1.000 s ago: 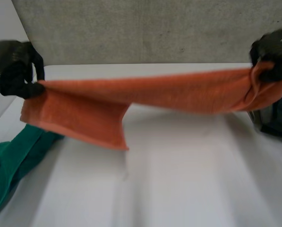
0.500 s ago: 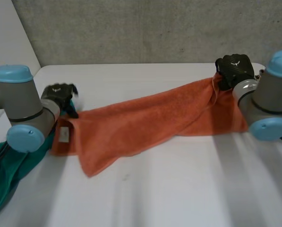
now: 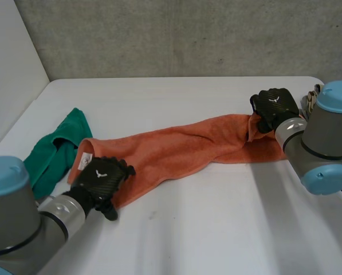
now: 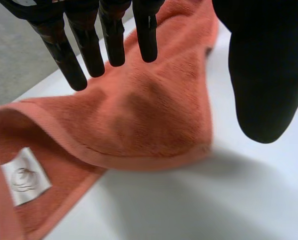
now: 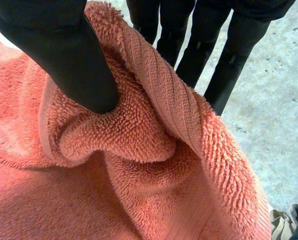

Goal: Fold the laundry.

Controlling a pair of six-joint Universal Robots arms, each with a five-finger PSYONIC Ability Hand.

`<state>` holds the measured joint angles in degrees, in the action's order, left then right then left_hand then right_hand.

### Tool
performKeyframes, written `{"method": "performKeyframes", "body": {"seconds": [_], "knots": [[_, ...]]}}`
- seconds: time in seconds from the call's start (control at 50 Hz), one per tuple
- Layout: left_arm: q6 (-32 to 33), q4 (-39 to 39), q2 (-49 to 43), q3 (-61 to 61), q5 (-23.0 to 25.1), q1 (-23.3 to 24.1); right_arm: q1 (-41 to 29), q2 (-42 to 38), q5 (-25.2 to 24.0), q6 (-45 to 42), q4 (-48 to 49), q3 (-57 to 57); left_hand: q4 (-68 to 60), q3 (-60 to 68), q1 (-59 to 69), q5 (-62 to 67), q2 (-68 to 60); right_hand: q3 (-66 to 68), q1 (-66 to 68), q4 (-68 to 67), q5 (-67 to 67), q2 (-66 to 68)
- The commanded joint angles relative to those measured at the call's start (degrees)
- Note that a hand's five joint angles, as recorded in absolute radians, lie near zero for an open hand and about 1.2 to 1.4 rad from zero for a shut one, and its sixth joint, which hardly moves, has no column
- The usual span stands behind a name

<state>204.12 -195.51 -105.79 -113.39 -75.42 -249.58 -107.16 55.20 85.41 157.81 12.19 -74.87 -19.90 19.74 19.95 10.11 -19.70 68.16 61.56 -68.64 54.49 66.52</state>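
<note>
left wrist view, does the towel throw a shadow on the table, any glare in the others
Left wrist view: the orange towel throws a soft grey shadow on the white table beside its hem. Head view: no glare on the table. Right wrist view: the towel's folds shade themselves, no glare.

Head cam: mounted high between and behind the arms, tilted down across the white table (image 3: 216,229) toward the grey wall (image 3: 188,34) at 12 o'clock; wide and far.
Left wrist cam: looks along the palm of the left hand (image 4: 263,65), very near the labelled end of the orange towel (image 4: 153,125).
Right wrist cam: looks along the right hand (image 5: 64,50), nearer still, pile fibres resolved.
Overlap: head view carries both towel ends, left hand at 8 o'clock, right hand near 3 o'clock.
</note>
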Motion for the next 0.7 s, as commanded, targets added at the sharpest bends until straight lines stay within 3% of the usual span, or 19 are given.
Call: {"method": "performKeyframes", "body": {"seconds": [0.02,0.7], "knots": [[2.42,-4.35,-6.97,2.55,-2.01,0.41,0.46,0.78,-1.30,0.22,0.47,-2.38,-7.96,8.12,7.92,7.76,-8.16,11.84,18.44,-11.36,15.51,13.48],[3.92,-9.01,-18.14,16.70,-2.72,0.41,0.73,0.78,-2.18,-0.05,1.09,-5.55,-32.51,32.67,32.47,32.30,-32.71,11.84,18.44,-11.36,15.51,13.48]]}}
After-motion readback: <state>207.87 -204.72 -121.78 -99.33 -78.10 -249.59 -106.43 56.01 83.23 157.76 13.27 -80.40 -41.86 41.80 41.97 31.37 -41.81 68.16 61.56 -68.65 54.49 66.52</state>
